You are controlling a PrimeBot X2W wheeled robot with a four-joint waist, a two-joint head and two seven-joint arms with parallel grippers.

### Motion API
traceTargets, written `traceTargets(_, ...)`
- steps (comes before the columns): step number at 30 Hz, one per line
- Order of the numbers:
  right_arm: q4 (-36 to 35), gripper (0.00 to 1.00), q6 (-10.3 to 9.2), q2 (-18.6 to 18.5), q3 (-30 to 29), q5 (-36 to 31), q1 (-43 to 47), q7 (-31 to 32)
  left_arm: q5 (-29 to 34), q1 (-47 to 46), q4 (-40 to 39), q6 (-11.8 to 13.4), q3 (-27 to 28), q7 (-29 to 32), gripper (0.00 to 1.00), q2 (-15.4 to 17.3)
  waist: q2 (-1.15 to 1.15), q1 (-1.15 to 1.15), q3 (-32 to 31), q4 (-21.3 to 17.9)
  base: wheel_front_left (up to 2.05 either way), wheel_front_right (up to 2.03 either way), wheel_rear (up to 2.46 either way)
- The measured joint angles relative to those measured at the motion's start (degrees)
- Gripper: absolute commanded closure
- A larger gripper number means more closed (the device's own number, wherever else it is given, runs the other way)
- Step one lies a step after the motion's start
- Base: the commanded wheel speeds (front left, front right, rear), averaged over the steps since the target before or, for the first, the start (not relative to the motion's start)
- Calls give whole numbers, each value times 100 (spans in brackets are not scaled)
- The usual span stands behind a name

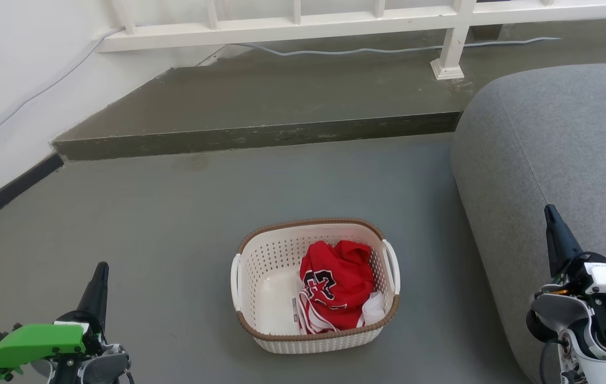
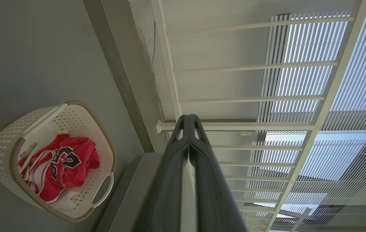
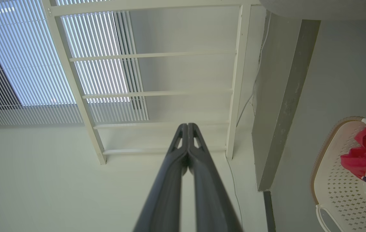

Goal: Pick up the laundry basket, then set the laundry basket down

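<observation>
The laundry basket (image 1: 260, 266) rests on the grey floor in the lower middle of the head view, cream-white and perforated with a brown rim and white side handles. A red jersey (image 1: 335, 285) lies crumpled inside it. My left gripper (image 1: 101, 269) points up at the lower left, well clear of the basket, fingers pressed together and empty. At the lower right my right gripper (image 1: 550, 210) stands over the grey sofa, also shut and empty. The left wrist view has the basket (image 2: 2, 154) at its left, behind my shut gripper (image 2: 188, 117). In the right wrist view my gripper (image 3: 187, 125) is shut, the basket (image 3: 337, 190) at the right edge.
A grey sofa (image 1: 564, 149) fills the right side, close to the basket. A raised concrete step (image 1: 260, 136) crosses behind the basket, with a white railing (image 1: 452, 48) and a cable on it. A white wall (image 1: 9, 80) borders the left.
</observation>
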Motion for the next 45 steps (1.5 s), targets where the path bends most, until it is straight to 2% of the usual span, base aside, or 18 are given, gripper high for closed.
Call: traceTargets(45,-7,100,0,0,-2,0,0,0,0,-3,8,-41,11,2,100,-1,0,0,0,1,0,0,0)
